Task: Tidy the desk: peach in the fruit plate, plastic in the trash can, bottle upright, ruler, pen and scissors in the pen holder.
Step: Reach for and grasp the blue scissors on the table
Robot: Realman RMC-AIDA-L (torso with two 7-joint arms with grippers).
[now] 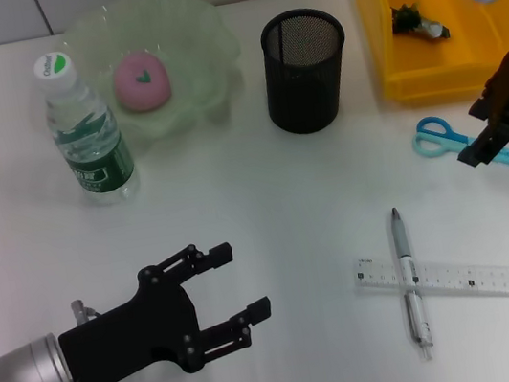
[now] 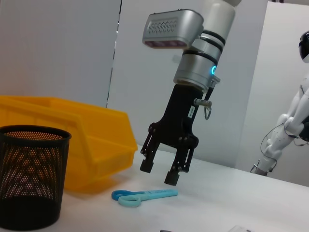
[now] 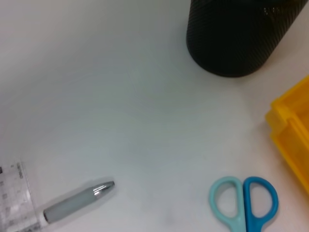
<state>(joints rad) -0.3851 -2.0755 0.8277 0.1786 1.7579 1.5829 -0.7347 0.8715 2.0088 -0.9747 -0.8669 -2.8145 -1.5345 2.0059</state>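
The pink peach lies in the pale green fruit plate. Beside the plate, a water bottle stands upright. A black mesh pen holder stands at the centre back. Blue scissors lie flat at the right. My right gripper hangs open just above their blades. The pen lies across the clear ruler. At the front left, my left gripper is open and empty.
A yellow bin stands at the back right with a dark crumpled scrap inside. A white humanoid robot stands in the background beyond the table.
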